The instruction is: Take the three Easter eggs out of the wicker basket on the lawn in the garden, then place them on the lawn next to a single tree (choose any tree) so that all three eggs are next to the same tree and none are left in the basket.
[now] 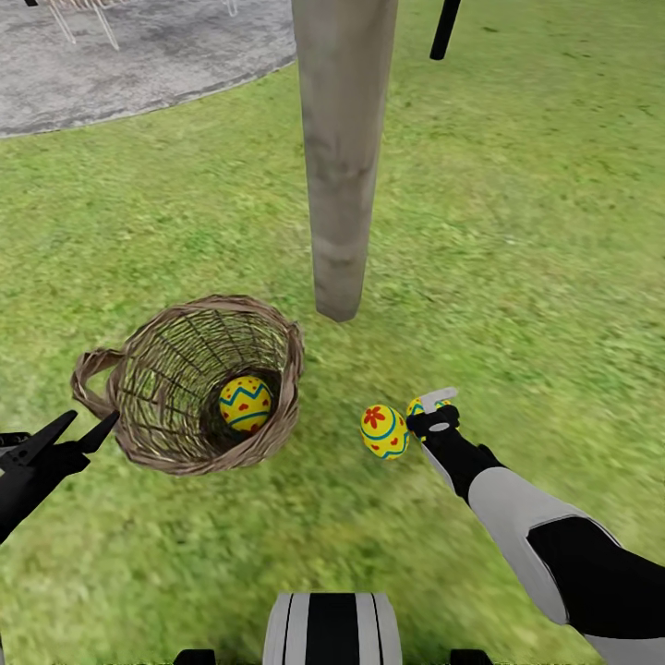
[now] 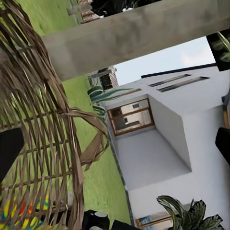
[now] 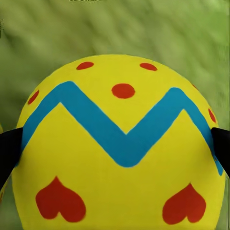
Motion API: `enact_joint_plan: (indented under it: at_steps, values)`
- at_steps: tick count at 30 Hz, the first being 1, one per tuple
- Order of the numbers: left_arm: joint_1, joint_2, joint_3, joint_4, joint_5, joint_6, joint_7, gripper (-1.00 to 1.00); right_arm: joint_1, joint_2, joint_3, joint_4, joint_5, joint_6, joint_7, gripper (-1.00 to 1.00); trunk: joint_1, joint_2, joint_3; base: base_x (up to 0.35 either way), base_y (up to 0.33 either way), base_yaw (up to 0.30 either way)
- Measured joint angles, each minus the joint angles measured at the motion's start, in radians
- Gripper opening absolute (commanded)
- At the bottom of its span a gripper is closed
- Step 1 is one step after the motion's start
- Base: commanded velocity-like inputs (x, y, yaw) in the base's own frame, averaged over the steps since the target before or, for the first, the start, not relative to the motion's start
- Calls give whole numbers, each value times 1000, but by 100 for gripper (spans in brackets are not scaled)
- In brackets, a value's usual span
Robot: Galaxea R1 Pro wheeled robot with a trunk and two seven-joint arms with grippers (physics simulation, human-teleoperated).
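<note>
— Yellow, with a blue zigzag and red hearts: that's the painted egg (image 3: 122,143) between the right gripper (image 1: 434,411) fingers, low over the green grass lawn (image 1: 517,231). A dark fingertip sits at each flank, so I'd say the jaws are closed on it.

— And the other two?

— One more yellow egg with a red flower mark (image 1: 384,431) lies on the grass just beside that gripper, near the foot of the pale grey-beige tree trunk (image 1: 344,157). The last zigzag-banded egg (image 1: 245,404) sits deep inside the tan woven wicker basket (image 1: 157,369), which stands upright with its mouth facing up.

— So which arm goes for it?

— The left one, I'd judge. The left gripper (image 1: 78,432) hangs just beside the basket's rim, black fingers spread apart and holding nothing. The egg lies onward and to its right, down the basket's depth, so the reach has to run in through the mouth.
</note>
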Motion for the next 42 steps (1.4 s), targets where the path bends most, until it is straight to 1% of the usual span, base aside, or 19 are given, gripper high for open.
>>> enact_joint_plan:
  at_steps: [2,7,8,9,10,11,16,21,23,33,35,37,39,41,42]
  values:
    - [0,0,0,0,0,0,0,100,0,3,1,-14,7,3,-9,-100,1,-1,-8,0,0,0]
    - [0,0,0,1,0,0,0,100,0,5,0,-65,5,5,-43,-100,3,-2,-27,0,0,0]
    - [0,0,0,1,0,0,0,100,0,5,0,-65,5,6,-44,-100,3,-2,-27,0,0,0]
    - [0,0,0,2,0,0,0,100,0,5,0,-65,5,6,-44,100,3,-2,-27,0,0,0]
    - [0,0,1,5,1,0,0,100,0,5,2,-70,12,7,-24,100,3,-2,-27,0,0,0]
    - [0,0,1,7,2,0,0,100,0,5,2,-81,7,5,-1,100,3,-2,-27,0,0,0]
    - [0,0,2,8,1,0,0,100,0,4,2,-76,8,5,6,100,3,-2,-27,0,0,0]
    - [0,1,2,6,1,0,0,100,0,2,2,-7,10,4,5,100,1,-1,-8,0,0,0]
    - [0,0,1,7,1,0,0,100,1,2,-1,-4,-11,2,9,100,0,0,0,0,0,0]
    - [0,6,1,9,0,2,0,100,1,0,-6,-15,-11,-2,3,100,-4,2,38,0,0,0]
    - [0,9,3,9,0,3,0,100,1,-3,-7,-67,-15,3,5,100,-5,3,46,0,0,0]
    - [0,9,3,9,0,4,0,100,3,-10,-8,-156,-20,18,6,100,-6,3,54,0,0,0]
    - [0,10,3,8,0,4,0,100,6,-13,-15,-212,-23,80,6,100,-7,4,61,0,0,0]
    - [0,15,3,9,0,6,0,100,8,-26,-71,-280,-22,179,7,100,-8,4,69,0,0,0]
    - [0,20,3,8,1,6,0,100,10,-30,-119,-348,-21,248,9,100,-8,4,73,0,0,0]
